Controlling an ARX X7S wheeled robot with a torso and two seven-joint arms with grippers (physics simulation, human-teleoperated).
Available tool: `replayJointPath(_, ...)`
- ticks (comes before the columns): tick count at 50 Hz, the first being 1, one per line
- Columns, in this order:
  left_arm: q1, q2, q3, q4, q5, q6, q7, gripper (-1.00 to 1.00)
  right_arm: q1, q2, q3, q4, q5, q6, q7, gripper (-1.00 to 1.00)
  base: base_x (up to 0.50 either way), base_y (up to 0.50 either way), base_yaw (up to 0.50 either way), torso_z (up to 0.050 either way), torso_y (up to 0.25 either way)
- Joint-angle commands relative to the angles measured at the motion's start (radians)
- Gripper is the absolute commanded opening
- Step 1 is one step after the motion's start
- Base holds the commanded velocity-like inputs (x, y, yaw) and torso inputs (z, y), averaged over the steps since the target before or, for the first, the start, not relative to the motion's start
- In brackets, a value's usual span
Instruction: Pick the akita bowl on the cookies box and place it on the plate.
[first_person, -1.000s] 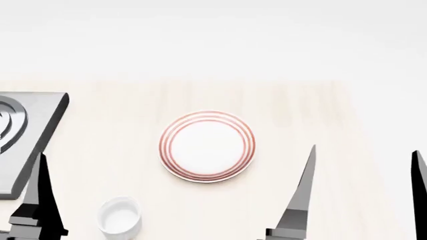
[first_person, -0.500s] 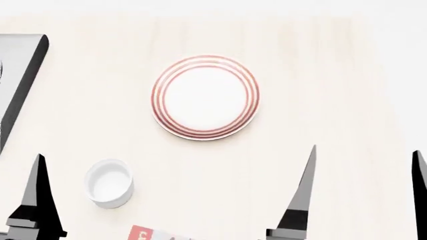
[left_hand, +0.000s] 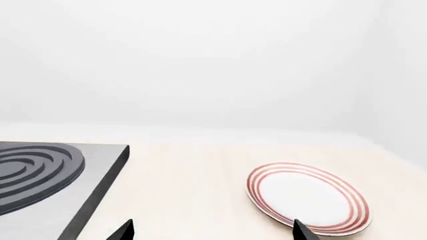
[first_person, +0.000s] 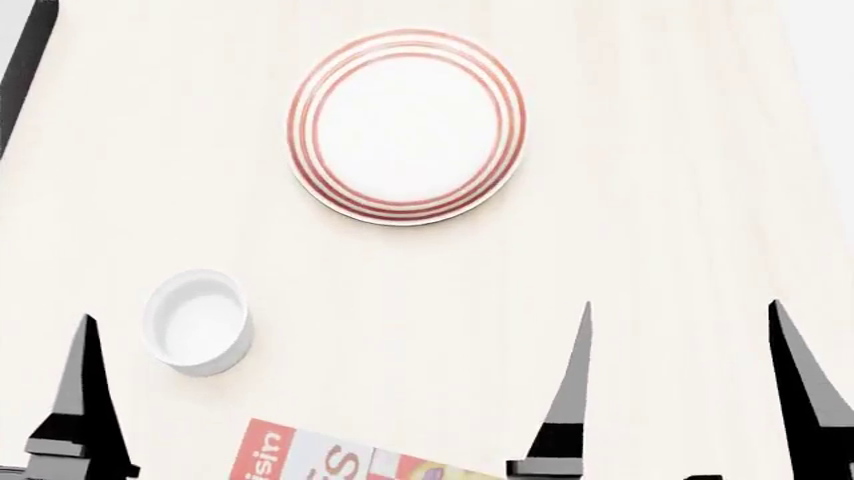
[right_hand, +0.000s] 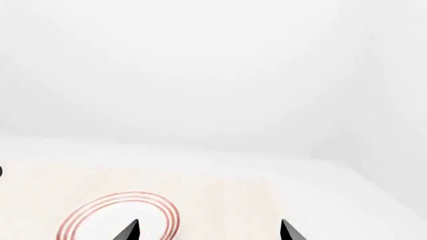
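The akita bowl you are after is not showing in any view; only a corner of the cookies box (first_person: 350, 455) is peeking in at the bottom edge of your head view, red and white with part of its lettering, and nothing is visible on that corner. The plate (first_person: 406, 125) is lying well beyond it toward the far side of the table (first_person: 667, 200), bare inside its red rings. A small white cup (first_person: 199, 321) is sitting between box and plate, off to the left and apart from both. Your right gripper (first_person: 681, 385) is hanging above the near table with its two dark fingers spread wide and pinching nothing. Your left gripper (left_hand: 212, 231) is likewise spread, its fingertips (left_hand: 123, 231) framing bare wood with the plate beyond them. A grey stove top (left_hand: 47, 175) with dark coil rings is occupying the table's far left. The surface is pale wood, and plain white walls are rising behind it.
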Motion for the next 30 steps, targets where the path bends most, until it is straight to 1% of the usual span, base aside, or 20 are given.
replayJointPath(1, -0.023, -0.009, 0.009, 0.002, 0.02, -0.082, -0.042, 1.0, 0.075, 0.045, 0.008, -0.02, 0.107, 0.171, -0.027, 1.0, 0.0, 0.0, 0.0, 0.0, 0.0)
replayJointPath(4, -0.038, -0.013, 0.009, 0.002, 0.012, -0.122, -0.053, 1.0, 0.13, 0.087, -0.004, -0.067, 0.126, 0.261, -0.038, 1.0, 0.0, 0.0, 0.0, 0.0, 0.0)
replayJointPath(7, -0.043, -0.016, 0.006, 0.003, 0.011, -0.133, -0.059, 1.0, 0.172, 0.114, -0.012, -0.087, 0.155, 0.334, -0.051, 1.0, 0.0, 0.0, 0.0, 0.0, 0.0)
replayJointPath(8, -0.052, -0.021, 0.002, 0.007, 0.012, -0.155, -0.069, 1.0, 0.203, 0.135, -0.016, -0.102, 0.191, 0.397, -0.068, 1.0, 0.0, 0.0, 0.0, 0.0, 0.0)
replayJointPath(11, -0.064, -0.025, -0.008, 0.006, 0.008, -0.175, -0.079, 1.0, 0.236, 0.162, -0.022, -0.115, 0.218, 0.45, -0.085, 1.0, 0.0, 0.0, 0.0, 0.0, 0.0)
replayJointPath(12, -0.068, -0.027, -0.012, 0.006, 0.007, -0.183, -0.084, 1.0, 0.253, 0.174, -0.028, -0.123, 0.231, 0.492, -0.085, 1.0, 0.0, 0.0, 0.0, 0.0, 0.0)
replayJointPath(15, -0.082, -0.034, -0.018, 0.009, 0.01, -0.213, -0.099, 1.0, 0.268, 0.21, -0.036, -0.135, 0.28, 0.518, -0.14, 1.0, 0.0, 0.0, 0.0, 0.0, 0.0)
replayJointPath(19, -0.093, -0.037, -0.026, 0.012, 0.001, -0.23, -0.106, 1.0, 0.293, 0.236, -0.059, -0.148, 0.285, 0.55, -0.148, 1.0, 0.0, 0.0, 0.0, 0.0, 0.0)
replayJointPath(21, -0.099, -0.037, -0.026, 0.009, 0.001, -0.238, -0.111, 1.0, 0.322, 0.256, -0.064, -0.161, 0.321, 0.585, -0.17, 1.0, 0.0, 0.0, 0.0, 0.0, 0.0)
replayJointPath(29, -0.105, -0.041, -0.019, 0.009, 0.001, -0.252, -0.114, 1.0, 0.412, 0.274, 0.031, -0.216, 0.557, 0.722, -0.18, 1.0, 0.0, 0.0, 0.0, 0.0, 0.0)
replayJointPath(30, -0.107, -0.042, -0.018, 0.009, 0.001, -0.254, -0.115, 1.0, 0.448, 0.311, 0.013, -0.227, 0.618, 0.75, -0.166, 1.0, 0.0, 0.0, 0.0, 0.0, 0.0)
